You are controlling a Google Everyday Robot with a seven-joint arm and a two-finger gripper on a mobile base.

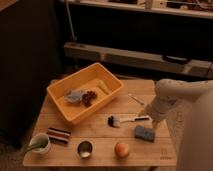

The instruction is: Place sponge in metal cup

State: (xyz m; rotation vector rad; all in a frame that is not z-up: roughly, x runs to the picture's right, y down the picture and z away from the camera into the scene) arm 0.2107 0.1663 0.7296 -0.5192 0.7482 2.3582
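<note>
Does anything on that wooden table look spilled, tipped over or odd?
Nothing stands out. The orange plastic bin sits skewed on the wooden table but upright, its contents inside. The shiny steel cup stands upright; the blue-grey sponge lies flat, with the robot's tool open close beside it.
</note>
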